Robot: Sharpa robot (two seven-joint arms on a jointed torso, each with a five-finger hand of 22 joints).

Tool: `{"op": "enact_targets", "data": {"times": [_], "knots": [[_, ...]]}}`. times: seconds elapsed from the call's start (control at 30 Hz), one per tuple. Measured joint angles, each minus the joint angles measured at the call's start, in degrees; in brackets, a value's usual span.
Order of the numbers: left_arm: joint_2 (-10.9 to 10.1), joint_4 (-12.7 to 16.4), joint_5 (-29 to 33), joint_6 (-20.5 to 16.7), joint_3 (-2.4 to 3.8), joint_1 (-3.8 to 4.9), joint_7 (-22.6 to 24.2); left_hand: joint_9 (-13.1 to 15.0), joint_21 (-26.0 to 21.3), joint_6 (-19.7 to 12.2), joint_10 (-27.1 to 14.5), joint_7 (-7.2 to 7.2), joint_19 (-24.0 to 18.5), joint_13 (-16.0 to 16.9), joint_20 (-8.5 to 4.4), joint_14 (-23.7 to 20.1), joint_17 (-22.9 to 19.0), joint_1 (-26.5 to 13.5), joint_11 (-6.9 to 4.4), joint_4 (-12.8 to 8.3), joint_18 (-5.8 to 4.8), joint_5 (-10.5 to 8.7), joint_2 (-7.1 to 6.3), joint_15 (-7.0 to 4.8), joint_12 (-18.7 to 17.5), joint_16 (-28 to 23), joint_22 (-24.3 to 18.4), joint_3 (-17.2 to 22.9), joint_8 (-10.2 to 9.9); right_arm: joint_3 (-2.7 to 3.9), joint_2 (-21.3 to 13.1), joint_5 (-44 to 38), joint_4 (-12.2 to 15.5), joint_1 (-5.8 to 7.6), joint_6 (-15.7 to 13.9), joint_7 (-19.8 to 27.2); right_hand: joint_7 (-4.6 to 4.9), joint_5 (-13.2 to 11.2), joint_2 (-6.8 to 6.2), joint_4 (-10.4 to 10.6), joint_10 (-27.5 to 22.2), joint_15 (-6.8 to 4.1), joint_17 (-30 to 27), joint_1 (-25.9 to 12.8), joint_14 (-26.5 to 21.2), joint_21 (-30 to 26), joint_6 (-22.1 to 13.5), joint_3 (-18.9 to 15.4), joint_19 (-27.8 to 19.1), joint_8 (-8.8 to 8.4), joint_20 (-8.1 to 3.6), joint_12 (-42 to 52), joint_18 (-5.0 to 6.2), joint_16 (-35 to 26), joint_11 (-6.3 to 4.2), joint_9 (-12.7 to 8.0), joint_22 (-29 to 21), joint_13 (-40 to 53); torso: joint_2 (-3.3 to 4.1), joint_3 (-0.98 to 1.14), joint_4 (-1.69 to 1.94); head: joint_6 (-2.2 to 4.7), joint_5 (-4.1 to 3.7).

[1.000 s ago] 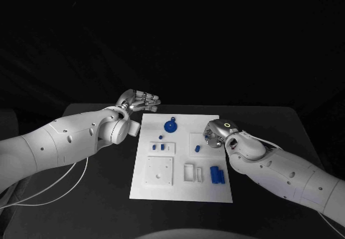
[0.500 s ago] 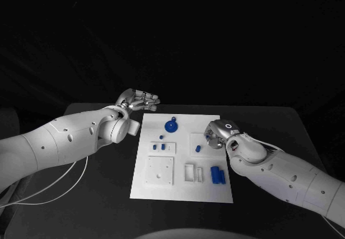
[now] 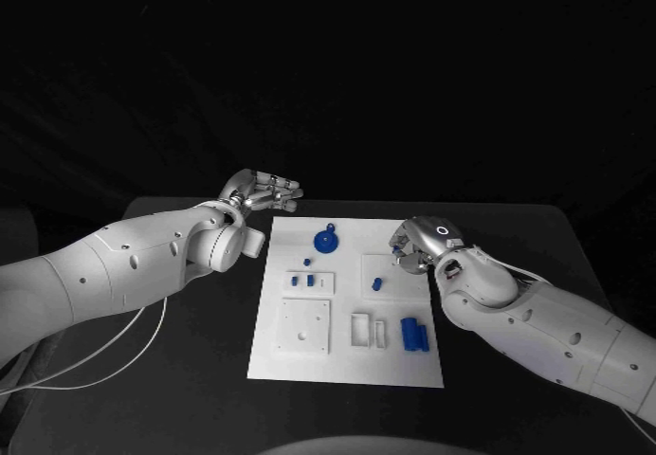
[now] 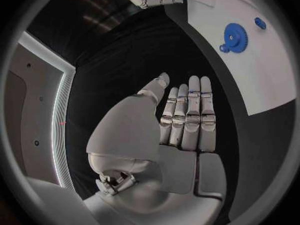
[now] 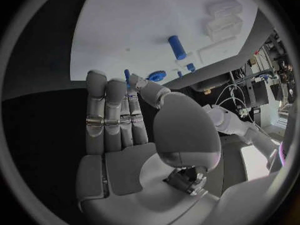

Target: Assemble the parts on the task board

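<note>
Now, left hand: the left hand (image 3: 268,192) hovers off the far left corner of the task board, its fingers (image 4: 189,116) straight, side by side and holding nothing.
Task board: the white task board (image 3: 346,365) lies in the middle of the black surface (image 3: 178,351), between the two arms.
Parts: a blue gear (image 3: 325,239) sits near the board's far edge, a small blue knob (image 3: 308,261) just beside it; two short blue pegs (image 3: 297,281) stand in a white holder at the left, a blue cylinder (image 3: 376,282) lies on a raised square at centre, and two blue blocks (image 3: 411,334) lie toward the near right.
Right hand: the right hand (image 3: 414,245) hangs over the board's right edge, near the cylinder, fingers (image 5: 116,116) extended together and pinching a small blue piece against the thumb.
Risk: as I judge it, a reach for the cylinder could nudge it and set it rolling off the raised square; the light board might also slide.
Writing: none that I can read.
</note>
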Motion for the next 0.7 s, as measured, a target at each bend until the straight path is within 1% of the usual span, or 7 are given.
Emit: {"op": "enact_targets", "data": {"times": [0.07,0.27,0.47,0.53,0.57,0.7], "knots": [[0.0,0.0,0.03,0.02,0.0,0.0,0.0,0.0,0.0,0.0,0.0,0.0,0.0,0.0,0.0,0.0,0.0,0.0,0.0,0.0,0.0,0.0,0.0,0.0,0.0,0.0,-0.01,0.0,0.0,0.3,-0.51,0.07,1.16,0.0,-0.28,-0.03,0.0,0.0,0.0,0.0,0.0,0.0,0.05,0.0,0.0,0.0,0.0,0.0,0.0,0.0,0.0,0.0,0.0,0.0,0.0,0.0,0.0,0.0,0.01,0.0,-0.02,0.02,0.07],[-0.01,0.0,0.17,0.07,0.0,0.01,-0.02,0.0,0.0,0.0,0.0,0.0,0.0,0.0,0.0,0.0,0.0,0.0,0.0,0.0,0.0,0.0,0.0,0.0,0.0,0.0,-0.01,0.0,0.0,0.63,-1.47,1.15,5.46,-0.17,-0.84,0.14,0.0,0.0,0.0,0.0,0.0,0.0,0.06,0.0,0.0,0.0,0.0,0.0,0.0,-0.02,0.0,-0.03,0.0,0.0,-0.01,-0.11,0.05,-0.1,0.02,0.02,-0.03,0.03,0.6],[0.15,-0.01,0.35,0.07,0.0,0.01,-0.02,0.0,0.0,0.0,0.0,0.0,0.0,0.0,0.0,0.0,0.0,0.0,0.0,0.0,0.0,0.0,0.0,0.0,0.0,0.0,-0.01,0.0,0.0,0.63,-1.18,2.67,9.33,-1.14,-0.97,0.82,0.0,-0.05,-0.01,0.03,0.13,0.0,0.06,-0.01,0.0,0.0,-0.01,-0.04,0.0,-0.03,0.01,-0.1,0.0,0.0,-0.14,-0.13,0.14,-0.19,-0.01,-0.01,-0.03,0.09,1.71],[0.27,-0.02,0.43,0.06,0.0,0.01,0.0,0.0,0.0,0.0,0.0,0.0,0.0,0.0,0.0,0.0,0.0,0.0,0.0,0.0,0.0,0.0,0.0,0.0,0.0,0.0,-0.01,0.0,0.0,0.48,-0.72,3.1,10.34,-1.46,-0.97,1.1,0.0,-0.06,-0.01,0.17,0.18,0.01,0.05,-0.01,0.0,0.0,-0.01,-0.18,0.0,-0.05,0.01,-0.11,0.01,0.0,-0.2,-0.11,0.19,-0.2,-0.04,-0.07,-0.02,0.14,2.16],[0.32,-0.03,0.45,0.05,0.0,0.01,0.0,0.0,0.0,0.0,0.0,0.0,0.0,0.0,0.0,0.0,0.0,0.0,0.0,0.0,0.0,0.0,0.0,0.0,0.0,0.0,-0.06,0.0,0.0,0.39,-0.55,3.19,10.58,-1.55,-0.97,1.18,0.0,-0.06,-0.01,0.17,0.18,0.01,0.05,-0.01,0.0,0.0,-0.01,-0.18,0.0,-0.05,0.01,-0.11,0.01,0.0,-0.2,-0.11,0.21,-0.24,-0.05,-0.08,-0.01,0.14,2.24],[0.68,-0.12,0.59,0.01,0.0,0.01,0.06,0.0,0.0,0.0,0.0,0.0,0.0,0.0,0.0,0.0,0.0,0.0,0.0,0.13,0.0,0.0,0.0,0.0,0.0,0.0,-0.38,-0.13,0.0,-0.4,0.82,3.54,11.47,-2.2,-0.93,1.68,0.01,-0.21,-0.01,0.17,0.19,0.01,0.05,-0.01,0.0,0.0,-0.01,-0.18,0.0,-0.06,0.02,-0.11,0.01,0.0,-0.2,-0.07,0.21,-0.26,-0.05,-0.15,0.04,0.03,3.49]]}}
